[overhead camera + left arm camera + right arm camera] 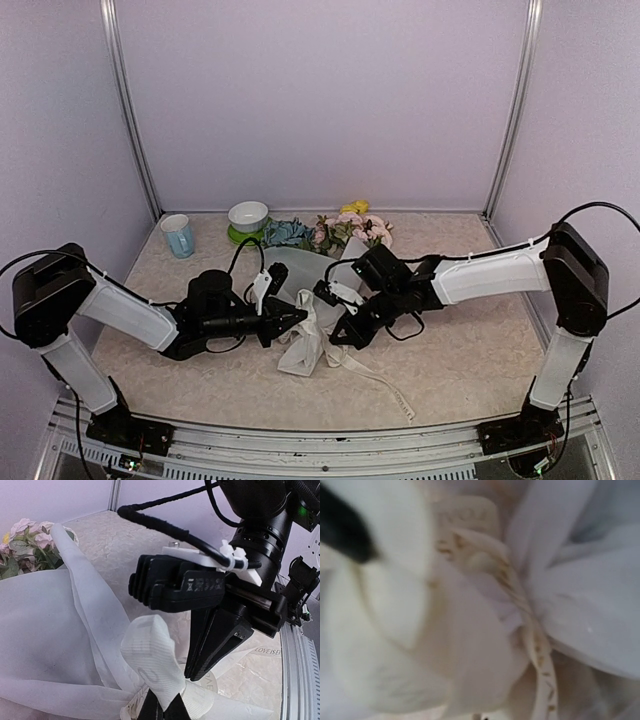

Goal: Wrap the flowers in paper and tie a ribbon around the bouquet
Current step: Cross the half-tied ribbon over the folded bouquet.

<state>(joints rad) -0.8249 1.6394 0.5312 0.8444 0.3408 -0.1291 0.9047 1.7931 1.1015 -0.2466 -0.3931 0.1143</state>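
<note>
On the near side of the bouquet, the ribbon sent a loose tail trailing away from the stem end. At that stem end the left gripper was clamped on a fat loop of the ribbon, fingertips pinched together around the cloth. The right gripper pointed down just beside the loop with its fingers pressed together. Whether a strand lay between them could not be told, since its own camera gave only a blur.

The knot looked loose and unfinished. A hard or uneven pull by either arm would probably drag the light bouquet sideways, slide the ribbon off the narrow end, or tear the thin paper. If the left grip slackened, the loop would likely fall undone.

Beyond the bouquet's flowers, a blue cup and a white bowl stood well apart, at little risk.
</note>
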